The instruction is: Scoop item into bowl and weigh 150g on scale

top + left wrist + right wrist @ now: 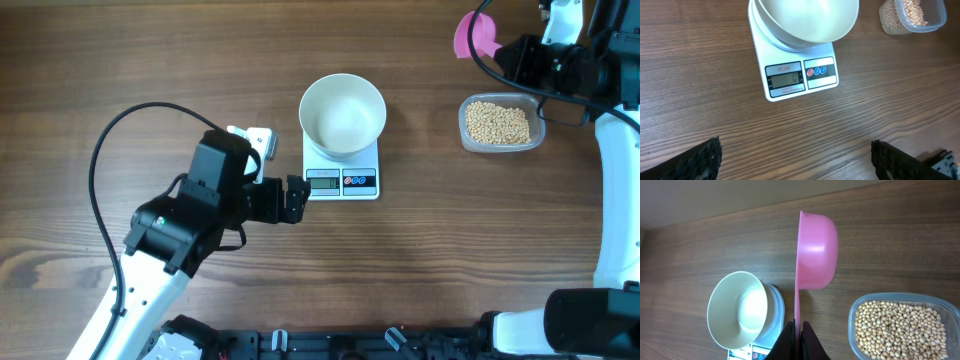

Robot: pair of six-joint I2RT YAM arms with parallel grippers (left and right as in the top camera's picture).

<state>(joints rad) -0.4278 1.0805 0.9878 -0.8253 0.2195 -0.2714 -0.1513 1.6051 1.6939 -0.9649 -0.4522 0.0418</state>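
On the scale [799,75] the display reads 0; smaller print is illegible

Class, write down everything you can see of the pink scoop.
The pink scoop looks like smooth glossy plastic: a round cup on a thin flat handle. The right gripper is shut on the handle's end. The wrist view shows it edge-on, its inside hidden. It hangs clear of the tub of beans and the white bowl; only the gripper touches it.
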